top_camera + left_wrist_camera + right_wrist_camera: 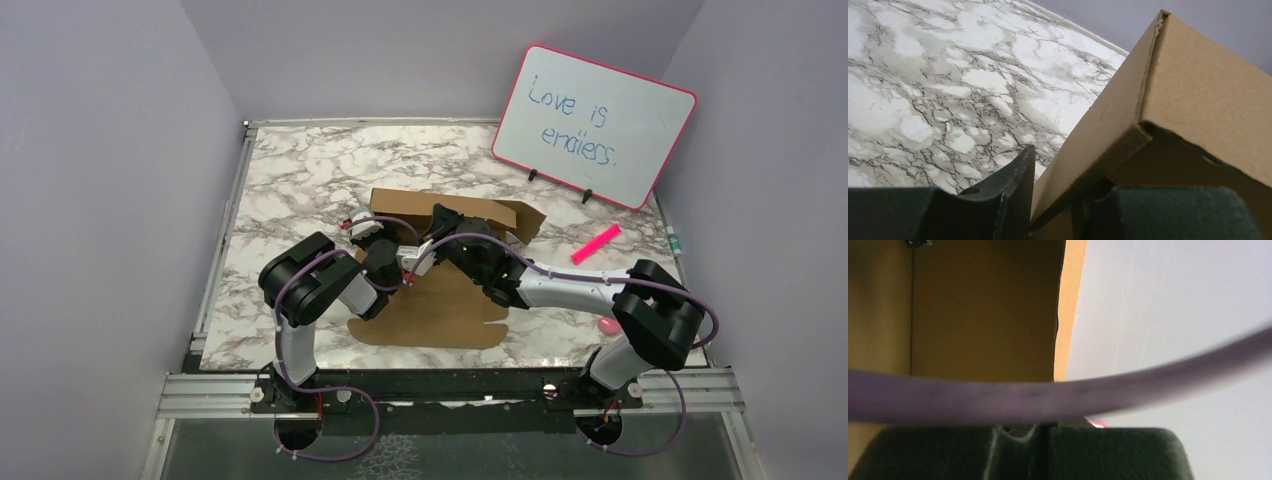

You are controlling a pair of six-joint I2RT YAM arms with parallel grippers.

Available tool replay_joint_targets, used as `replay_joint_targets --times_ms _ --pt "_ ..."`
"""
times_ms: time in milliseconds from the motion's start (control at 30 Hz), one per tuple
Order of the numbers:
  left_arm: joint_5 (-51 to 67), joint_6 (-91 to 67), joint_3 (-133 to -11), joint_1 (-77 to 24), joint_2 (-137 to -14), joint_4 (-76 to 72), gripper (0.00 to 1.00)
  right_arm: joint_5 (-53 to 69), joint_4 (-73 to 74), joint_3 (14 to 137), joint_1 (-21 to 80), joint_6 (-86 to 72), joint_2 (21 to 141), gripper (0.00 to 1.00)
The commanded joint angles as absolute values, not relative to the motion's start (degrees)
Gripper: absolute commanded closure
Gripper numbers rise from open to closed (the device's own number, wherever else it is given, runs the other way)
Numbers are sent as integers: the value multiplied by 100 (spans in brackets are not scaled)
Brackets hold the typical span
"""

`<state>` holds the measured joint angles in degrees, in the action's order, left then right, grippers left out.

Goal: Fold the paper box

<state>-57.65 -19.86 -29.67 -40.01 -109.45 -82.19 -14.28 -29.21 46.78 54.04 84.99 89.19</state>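
**Desk:** What's on your left side?

**Me:** From overhead, the bench (290,190) shows bare marble between its left rail and my left arm. There is more bare marble beyond, up to the back wall. That's the open room I have there.

**Desk:** And the left hand?

**Me:** My left hand (1064,192) is narrowed onto a raised side wall of the paper box (440,305). In the left wrist view the cardboard runs between the two fingers (1010,190). The wall's folded top edge climbs away to the upper right.

**Desk:** Where does the box sit?

**Me:** In the middle of the bench, between the two arms. The near part lies flat, and its curved near edge stops short of the front rail. The far panel stands up, with a flap angling off at its right end.

**Desk:** Right hand?

**Me:** My right hand (1040,435) is fully closed, fingers pressed together with nothing between them. It sits over the flat part, close to the standing panel and just beside the left hand. A purple cable (1058,395) crosses that wrist view, and a cut cardboard edge runs vertically above it.

**Desk:** Further right?

**Me:** A pink marker (596,244) lies on the marble, apart from the flap, with bare bench between them. The whiteboard (595,125) stands at the far right corner.
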Motion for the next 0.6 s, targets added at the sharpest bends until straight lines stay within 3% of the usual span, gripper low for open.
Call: replay_joint_targets --times_ms 0,200,567 --pt "-6605 -2634 -3301 -3990 -10664 -7455 71 -1198 -2117 4709 5623 8074 8916 99" --pt "-6262 -2752 -3199 -3981 -10556 -7302 70 -1226 -2116 4659 5625 8023 8863 99" --pt "-4463 -2247 -2583 -3987 -9762 -7557 43 -1444 -2348 4682 5625 7811 8838 99"
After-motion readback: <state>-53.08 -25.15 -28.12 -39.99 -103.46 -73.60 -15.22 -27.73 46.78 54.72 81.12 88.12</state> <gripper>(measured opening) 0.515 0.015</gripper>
